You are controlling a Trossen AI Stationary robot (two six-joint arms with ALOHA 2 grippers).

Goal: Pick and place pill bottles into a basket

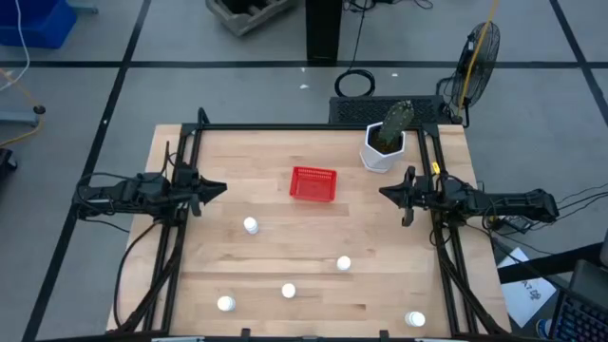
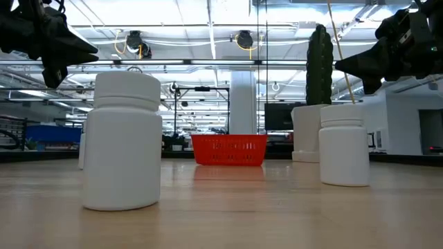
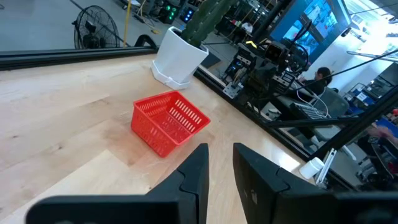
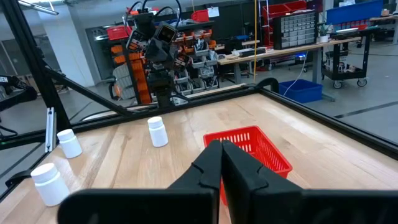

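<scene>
A pale wooden table framed by black rails stands on a grey workshop floor; shelving, monitors and ceiling lights fill the room beyond.

The left gripper hovers above the table's left edge, pointing toward the centre. Its jaws stand a narrow gap apart and hold nothing, as the left wrist view confirms.

Five white pill bottles lie scattered over the near half of the table, all upright and well apart from one another. In order from the left: one near the front edge, one nearest the left gripper, one at front centre, one right of centre, and one at the front right corner.

The red mesh basket sits at mid-table between the two grippers and appears empty in both wrist views. No bottle touches it.

A white planter pot with a cactus stands beyond and to the right of the basket, near the far rail.

The right gripper hovers above the table's right side, facing the basket. Its jaws are fully together, holding nothing.

A floor fan stands off the table's far right corner.
</scene>
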